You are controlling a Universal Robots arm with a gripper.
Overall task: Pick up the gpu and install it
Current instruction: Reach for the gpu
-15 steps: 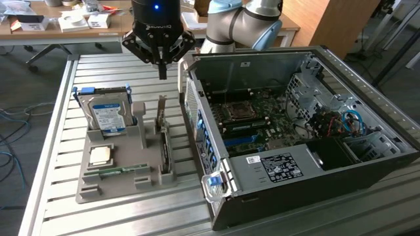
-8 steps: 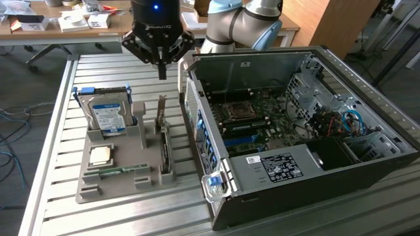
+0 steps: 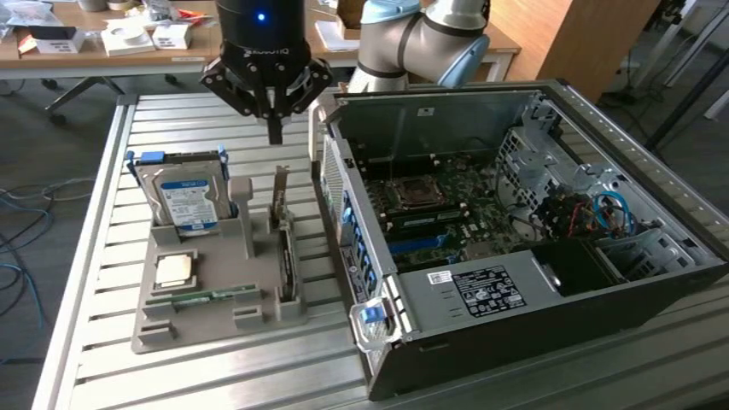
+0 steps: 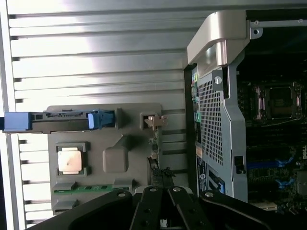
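The gpu (image 3: 282,249) stands on edge in a slot along the grey holder tray (image 3: 256,320), on the side nearest the computer case. Its silvery bracket end faces the far side. My gripper (image 3: 275,135) hangs above the far end of the tray, fingers pressed together and holding nothing. It is well clear of the card. In the wrist view the gpu (image 4: 154,143) shows edge-on as a thin strip, running towards my shut gripper (image 4: 163,194).
An open computer case (image 3: 513,231) lies at the exterior view's right with its motherboard (image 3: 439,201) exposed. The tray also holds a blue-labelled hard drive (image 3: 189,201), a processor chip (image 3: 174,270) and a green memory stick (image 3: 212,296). All rest on a slatted metal table (image 3: 102,213).
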